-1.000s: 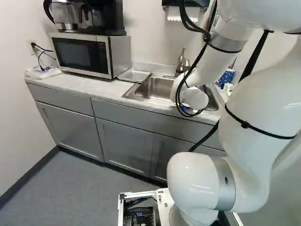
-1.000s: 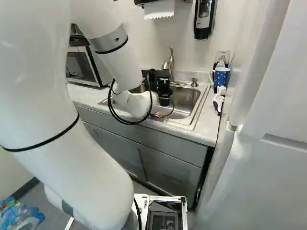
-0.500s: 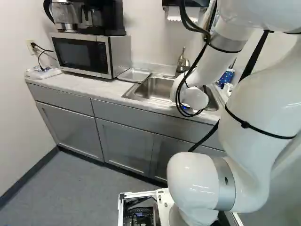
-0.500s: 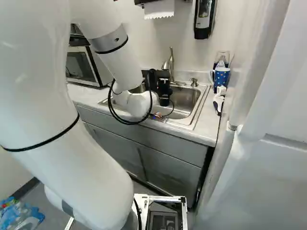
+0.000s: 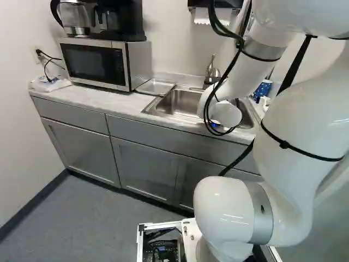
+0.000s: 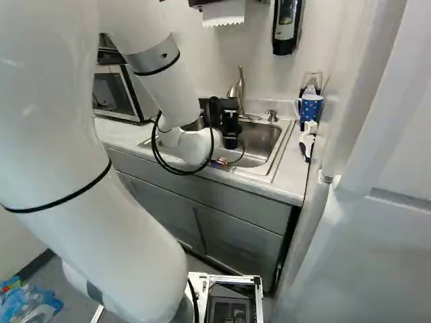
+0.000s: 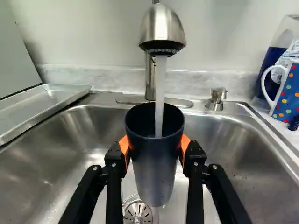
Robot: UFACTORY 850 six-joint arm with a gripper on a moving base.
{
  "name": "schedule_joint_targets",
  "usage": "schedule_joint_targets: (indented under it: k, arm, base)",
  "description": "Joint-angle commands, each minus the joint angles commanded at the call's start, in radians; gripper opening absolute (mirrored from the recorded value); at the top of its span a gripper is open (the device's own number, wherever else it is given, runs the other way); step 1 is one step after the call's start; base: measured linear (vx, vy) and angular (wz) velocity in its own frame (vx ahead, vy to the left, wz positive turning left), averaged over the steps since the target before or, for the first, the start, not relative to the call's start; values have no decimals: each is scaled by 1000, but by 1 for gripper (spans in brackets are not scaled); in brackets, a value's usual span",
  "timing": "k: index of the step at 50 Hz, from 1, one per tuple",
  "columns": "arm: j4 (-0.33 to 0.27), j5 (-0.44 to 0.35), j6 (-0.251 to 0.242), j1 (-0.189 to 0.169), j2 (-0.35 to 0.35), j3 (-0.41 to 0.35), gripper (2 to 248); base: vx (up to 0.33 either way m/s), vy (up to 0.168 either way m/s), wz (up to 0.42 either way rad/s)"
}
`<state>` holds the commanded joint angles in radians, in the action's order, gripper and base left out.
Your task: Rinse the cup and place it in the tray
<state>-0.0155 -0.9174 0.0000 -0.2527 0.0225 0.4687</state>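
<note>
In the right base view my gripper hangs over the sink, its fingertips not distinguishable there. The wrist view has the gripper shut on a dark cup, one orange pad against each side. The cup is upright above the sink drain, its open mouth below the faucet, and a stream of water runs into it. The metal tray lies on the counter beside the sink; the left base view shows the tray next to the microwave.
The sink basin surrounds the cup from below. A soap pump stands behind the basin's rim. On the counter beyond the sink are a blue dotted mug and a white brush. The microwave stands past the tray.
</note>
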Motion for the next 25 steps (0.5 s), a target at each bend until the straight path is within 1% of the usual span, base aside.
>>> schedule_joint_targets:
  k: [25]
  arm:
    - [0, 0, 0, 0, 0, 0, 123]
  base:
    - [0, 0, 0]
